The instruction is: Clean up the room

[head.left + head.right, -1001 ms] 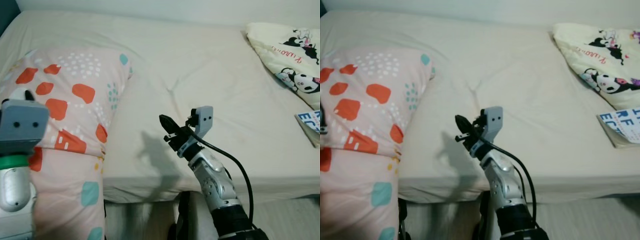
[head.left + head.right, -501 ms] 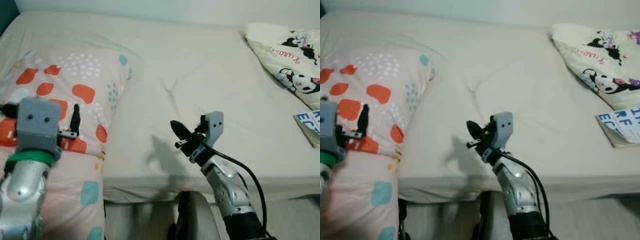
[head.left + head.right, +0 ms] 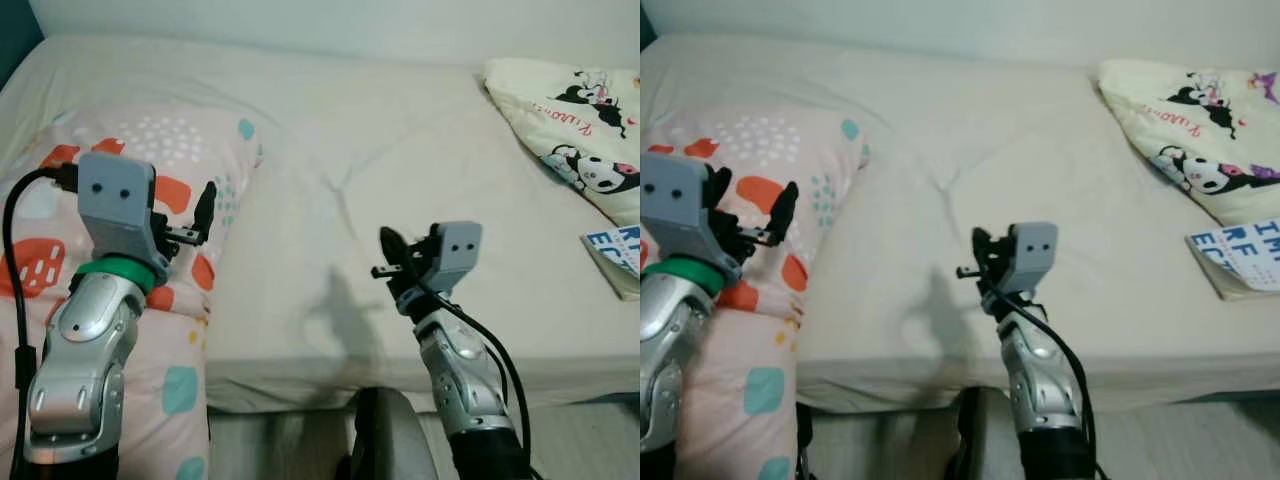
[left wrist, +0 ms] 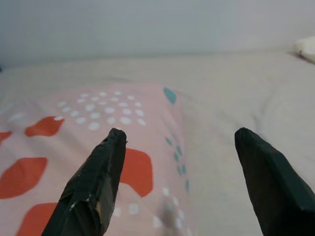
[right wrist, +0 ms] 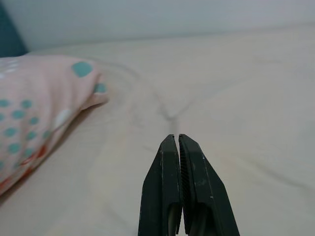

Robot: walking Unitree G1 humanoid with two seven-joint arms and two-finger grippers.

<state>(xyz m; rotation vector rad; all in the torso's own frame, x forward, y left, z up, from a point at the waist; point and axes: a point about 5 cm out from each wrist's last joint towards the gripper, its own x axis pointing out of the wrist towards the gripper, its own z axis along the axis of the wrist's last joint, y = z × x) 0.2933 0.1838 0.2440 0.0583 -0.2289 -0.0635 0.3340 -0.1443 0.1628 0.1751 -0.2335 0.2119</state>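
A pink pillow [image 3: 175,160] with orange and teal patches lies on the left of the bed and droops over its front edge. My left gripper [image 4: 179,135] is open and hovers just above the pillow, fingers spread wide; one black finger [image 3: 206,204] shows beside the grey wrist block. My right gripper [image 3: 389,247] is shut with nothing in it. It is raised over the bare cream sheet [image 3: 400,140] near the bed's front edge, to the right of the pillow.
A cream blanket [image 3: 570,120] with cartoon prints is bunched at the bed's far right. A book [image 3: 618,257] with blue lettering lies at the right edge. The bed's front edge drops to the floor [image 3: 580,430] just before me.
My left arm has come further into view and moved right over the pillow. My right gripper has drifted right, staying shut.
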